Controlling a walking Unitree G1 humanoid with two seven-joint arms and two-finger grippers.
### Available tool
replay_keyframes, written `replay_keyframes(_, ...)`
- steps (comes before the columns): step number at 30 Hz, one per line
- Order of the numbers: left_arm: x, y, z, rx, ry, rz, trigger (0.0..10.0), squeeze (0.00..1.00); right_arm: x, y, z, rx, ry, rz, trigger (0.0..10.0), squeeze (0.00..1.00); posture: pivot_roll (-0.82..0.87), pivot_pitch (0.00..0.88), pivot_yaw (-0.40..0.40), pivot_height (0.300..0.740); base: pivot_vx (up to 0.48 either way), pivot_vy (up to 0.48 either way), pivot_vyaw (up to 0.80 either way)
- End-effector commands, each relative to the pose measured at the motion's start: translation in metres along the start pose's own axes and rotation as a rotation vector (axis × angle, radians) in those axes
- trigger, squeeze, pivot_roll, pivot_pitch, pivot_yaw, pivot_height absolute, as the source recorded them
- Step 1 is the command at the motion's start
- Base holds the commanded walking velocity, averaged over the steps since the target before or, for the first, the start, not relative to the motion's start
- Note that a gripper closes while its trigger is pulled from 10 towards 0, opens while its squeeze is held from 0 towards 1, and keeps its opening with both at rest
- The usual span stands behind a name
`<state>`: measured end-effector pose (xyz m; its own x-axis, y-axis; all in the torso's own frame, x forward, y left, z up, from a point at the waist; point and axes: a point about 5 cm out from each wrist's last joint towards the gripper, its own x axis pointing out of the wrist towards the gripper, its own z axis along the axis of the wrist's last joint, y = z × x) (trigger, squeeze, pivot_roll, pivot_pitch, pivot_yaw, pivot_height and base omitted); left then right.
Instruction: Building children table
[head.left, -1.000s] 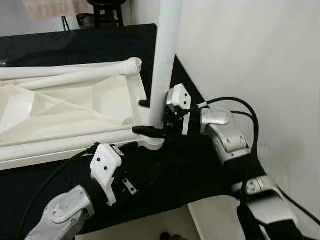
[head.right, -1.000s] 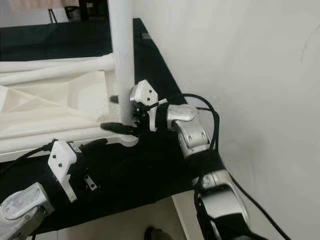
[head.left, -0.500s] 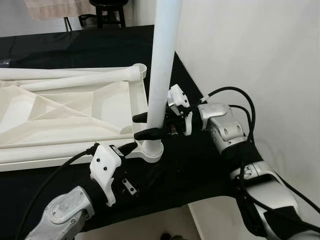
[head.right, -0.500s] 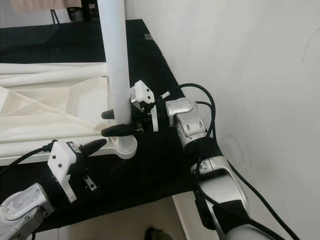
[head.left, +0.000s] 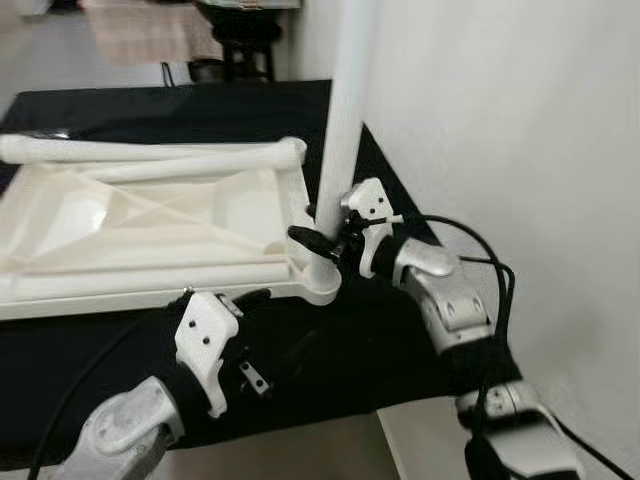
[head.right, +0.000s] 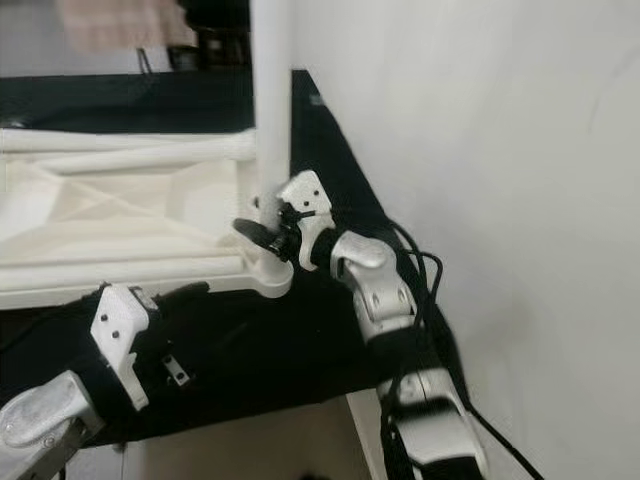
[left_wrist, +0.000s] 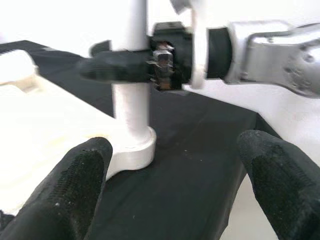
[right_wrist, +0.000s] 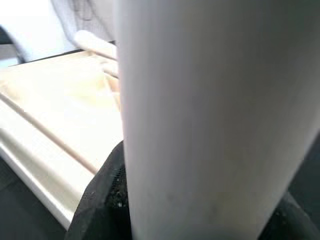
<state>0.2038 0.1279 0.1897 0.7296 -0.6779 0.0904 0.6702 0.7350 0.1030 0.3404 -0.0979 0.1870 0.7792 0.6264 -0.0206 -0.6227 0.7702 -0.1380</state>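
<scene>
The white leg (head.left: 345, 130), standing upright in the corner socket (head.left: 322, 285) of the upturned table (on the black tabletop (head.left: 330, 350)), is clenched by the right gripper (head.left: 318, 228) and should be kept vertical while seated, the left gripper (left_wrist: 175, 180) waiting spread nearby.

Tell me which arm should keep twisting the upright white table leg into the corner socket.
Right. Its end effector is clamped on the white cylindrical plastic leg just above the round corner socket. The left end effector sits open, short of the socket.
</scene>
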Motion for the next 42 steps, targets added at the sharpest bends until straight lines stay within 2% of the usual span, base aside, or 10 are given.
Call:
replay_keyframes(1,0.002,-0.003,-0.004,-0.016,0.016,-0.03,10.0,0.0,-0.008,0.003,-0.043,0.023,0.209,-0.02,10.0,0.0,0.09,0.204,-0.074,0.74,0.0,0.0,0.0)
replay_keyframes(3,0.004,-0.004,-0.004,-0.017,0.015,-0.035,10.0,0.0,-0.001,0.004,-0.036,0.0,0.159,0.016,10.0,0.0,0.09,0.2,-0.081,0.74,0.0,0.0,0.0)
replay_keyframes(4,0.004,-0.003,-0.004,-0.011,0.016,-0.026,10.0,0.0,0.001,0.006,-0.031,0.017,0.135,0.049,10.0,1.0,0.1,0.199,-0.091,0.74,0.0,0.0,0.0)
replay_keyframes(12,0.0,0.007,-0.006,0.021,0.039,0.045,10.0,0.0,-0.006,0.005,-0.008,0.067,-0.025,0.07,10.0,1.0,0.1,0.196,-0.093,0.74,0.0,0.0,0.0)
replay_keyframes(23,0.001,0.032,-0.01,0.087,0.063,0.277,10.0,0.0,-0.056,0.002,-0.011,0.134,-0.089,0.162,10.0,1.0,0.08,0.207,-0.086,0.74,0.0,0.0,0.0)
replay_keyframes(24,-0.001,0.037,-0.01,0.09,0.062,0.32,10.0,0.0,-0.068,0.003,-0.015,0.137,-0.077,0.19,10.0,0.78,0.08,0.208,-0.084,0.74,0.0,0.0,0.0)
replay_keyframes(25,-0.002,0.041,-0.01,0.092,0.063,0.347,10.0,0.0,-0.076,0.005,-0.018,0.139,-0.068,0.21,10.0,0.78,0.07,0.208,-0.083,0.74,0.0,0.0,0.0)
replay_keyframes(27,-0.003,0.048,-0.012,0.095,0.074,0.404,10.0,0.0,-0.089,0.008,-0.02,0.157,-0.051,0.26,10.0,0.05,0.07,0.211,-0.081,0.74,0.0,0.0,0.0)
replay_keyframes(29,-0.004,0.05,-0.012,0.097,0.08,0.423,10.0,0.0,-0.094,0.01,-0.021,0.164,-0.042,0.287,10.0,0.0,0.07,0.211,-0.081,0.74,0.0,0.0,0.0)
replay_keyframes(42,0.003,0.045,-0.011,0.083,0.079,0.388,10.0,0.0,-0.124,0.024,-0.016,0.193,0.0,0.542,10.0,0.0,0.07,0.211,-0.076,0.74,0.0,0.443,0.0)
